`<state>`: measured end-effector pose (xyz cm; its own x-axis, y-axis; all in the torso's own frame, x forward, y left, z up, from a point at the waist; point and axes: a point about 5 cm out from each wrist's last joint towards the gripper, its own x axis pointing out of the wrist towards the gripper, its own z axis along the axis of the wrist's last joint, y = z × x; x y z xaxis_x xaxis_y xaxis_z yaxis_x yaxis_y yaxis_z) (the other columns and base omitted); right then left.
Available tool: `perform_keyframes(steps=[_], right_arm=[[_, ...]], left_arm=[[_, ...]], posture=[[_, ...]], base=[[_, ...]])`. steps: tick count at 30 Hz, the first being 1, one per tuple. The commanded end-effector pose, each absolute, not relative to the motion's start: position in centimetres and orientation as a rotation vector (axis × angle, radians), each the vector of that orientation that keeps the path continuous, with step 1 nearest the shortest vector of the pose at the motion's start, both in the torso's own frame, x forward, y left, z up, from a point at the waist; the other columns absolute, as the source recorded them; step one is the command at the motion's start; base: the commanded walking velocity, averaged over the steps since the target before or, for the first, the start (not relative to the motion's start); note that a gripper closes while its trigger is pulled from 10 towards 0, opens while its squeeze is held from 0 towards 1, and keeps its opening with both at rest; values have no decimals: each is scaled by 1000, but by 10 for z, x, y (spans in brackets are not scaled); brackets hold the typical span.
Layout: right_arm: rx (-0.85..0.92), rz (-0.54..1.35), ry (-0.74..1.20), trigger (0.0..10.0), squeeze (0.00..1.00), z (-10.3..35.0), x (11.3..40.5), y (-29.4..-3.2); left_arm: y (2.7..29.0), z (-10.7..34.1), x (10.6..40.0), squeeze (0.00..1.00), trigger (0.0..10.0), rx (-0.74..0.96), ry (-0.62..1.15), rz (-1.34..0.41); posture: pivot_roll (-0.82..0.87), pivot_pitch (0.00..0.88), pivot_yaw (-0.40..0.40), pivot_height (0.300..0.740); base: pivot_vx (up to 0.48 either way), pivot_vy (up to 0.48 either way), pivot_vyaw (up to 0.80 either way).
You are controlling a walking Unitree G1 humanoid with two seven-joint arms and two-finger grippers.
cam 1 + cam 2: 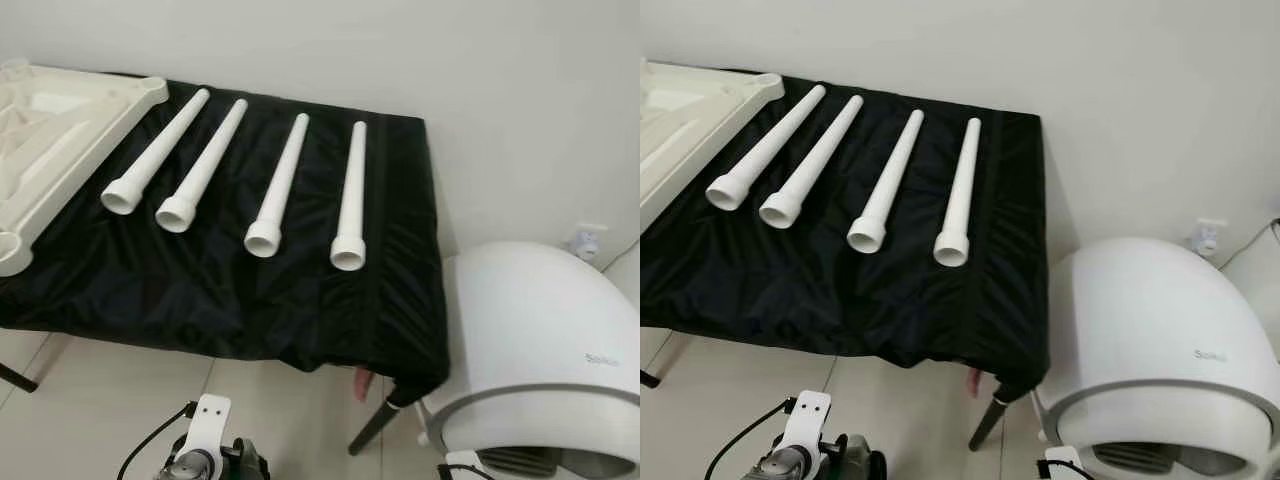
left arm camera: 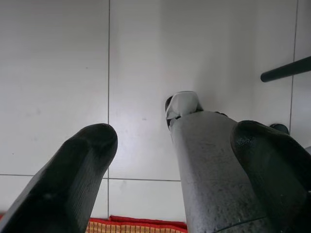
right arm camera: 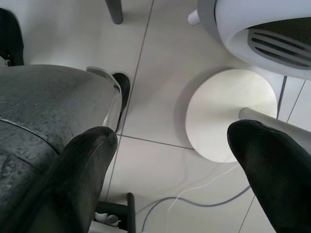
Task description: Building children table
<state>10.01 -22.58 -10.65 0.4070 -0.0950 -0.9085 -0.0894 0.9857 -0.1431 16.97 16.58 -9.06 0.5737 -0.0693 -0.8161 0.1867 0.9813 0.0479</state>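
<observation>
Several white tapered table legs lie side by side on a black cloth over a table, wide ends toward me: the leftmost leg, two middle legs and the rightmost leg. A cream tabletop lies upside down at the cloth's left end. Both arms hang low, below the table's front edge. My left gripper is open over the floor tiles, holding nothing. My right gripper is open too, over the floor beside my grey leg.
A large white domed appliance stands on the floor at the right, close to the table's corner leg. A round white base and a cable lie on the tiles. A red striped mat is underfoot.
</observation>
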Motion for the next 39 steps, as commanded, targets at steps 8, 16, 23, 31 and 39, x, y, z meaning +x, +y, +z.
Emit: perform_keyframes(steps=[8,16,23,31,39], right_arm=[[-165,3,1185,10000,0,-110,93,-222],[-164,-2,1199,10000,0,-110,89,-222],[-156,10,1158,10000,0,-108,98,-219],[-143,7,1124,10000,0,-106,107,-218],[-128,0,1119,10000,0,-106,108,-217]], left_arm=[[169,-94,162,0,10000,141,984,-146],[170,-94,162,0,10000,147,987,-147],[170,-93,163,0,10000,150,982,-149],[169,-92,167,0,10000,148,967,-156],[168,-90,170,0,10000,145,952,-160]], posture=[[35,0,-11,740],[35,0,-7,740],[32,0,-7,740],[28,2,2,740],[24,10,9,740]], base=[[0,375,0],[0,381,0],[0,219,0],[0,0,0],[0,0,0]])
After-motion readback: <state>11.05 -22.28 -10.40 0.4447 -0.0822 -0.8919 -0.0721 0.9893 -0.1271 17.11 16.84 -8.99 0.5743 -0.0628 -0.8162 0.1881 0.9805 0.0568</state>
